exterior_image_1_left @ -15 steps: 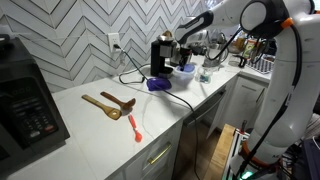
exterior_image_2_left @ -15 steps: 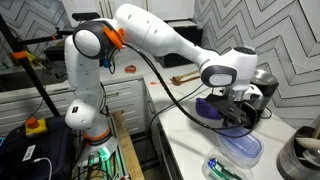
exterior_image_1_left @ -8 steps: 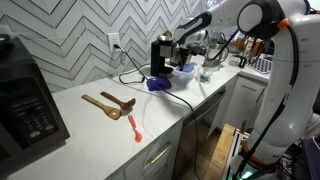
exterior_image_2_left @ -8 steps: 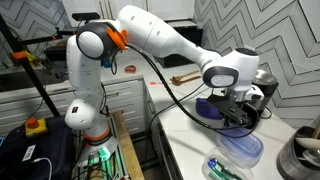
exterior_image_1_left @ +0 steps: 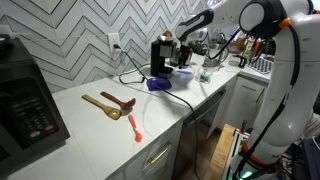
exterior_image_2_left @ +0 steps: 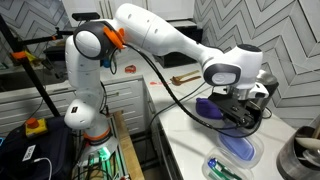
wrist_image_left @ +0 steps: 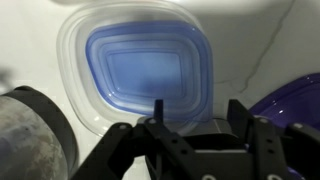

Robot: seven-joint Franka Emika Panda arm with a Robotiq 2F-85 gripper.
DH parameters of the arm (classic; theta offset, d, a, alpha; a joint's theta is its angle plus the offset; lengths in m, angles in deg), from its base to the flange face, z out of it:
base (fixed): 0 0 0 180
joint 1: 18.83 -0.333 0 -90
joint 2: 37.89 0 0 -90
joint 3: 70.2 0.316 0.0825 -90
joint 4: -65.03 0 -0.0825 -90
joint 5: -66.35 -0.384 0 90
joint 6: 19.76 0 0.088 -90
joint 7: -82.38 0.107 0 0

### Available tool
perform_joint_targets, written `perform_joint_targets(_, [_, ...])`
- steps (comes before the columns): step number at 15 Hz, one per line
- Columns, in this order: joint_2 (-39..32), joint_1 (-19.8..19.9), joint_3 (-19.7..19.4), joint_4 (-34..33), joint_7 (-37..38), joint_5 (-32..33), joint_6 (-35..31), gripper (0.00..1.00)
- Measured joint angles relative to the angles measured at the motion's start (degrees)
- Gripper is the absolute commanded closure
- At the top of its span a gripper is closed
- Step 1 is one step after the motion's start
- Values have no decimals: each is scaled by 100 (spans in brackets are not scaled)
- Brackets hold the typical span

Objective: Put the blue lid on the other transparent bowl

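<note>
Frame centre: the flat bright-blue plastic lid (wrist_image_left: 150, 75) sits on the transparent bowl (wrist_image_left: 75, 60); my gripper (wrist_image_left: 198, 118) hangs above, wide, empty. Only pulling away seems left.

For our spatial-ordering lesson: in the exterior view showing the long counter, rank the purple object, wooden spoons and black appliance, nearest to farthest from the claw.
1. Purple object, beside the claw.
2. Wooden spoons, mid-counter.
3. Black appliance, far end.
</note>
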Motion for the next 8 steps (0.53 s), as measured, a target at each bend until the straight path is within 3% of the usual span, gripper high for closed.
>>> perform_joint_targets(4, [813, 75, -117, 387, -32, 230, -123, 0])
perform_joint_targets(6, [1290, 132, -313, 605, -25, 869, 275, 0])
perform_joint_targets(8, [1693, 225, -525, 832, -560, 1073, 531, 0])
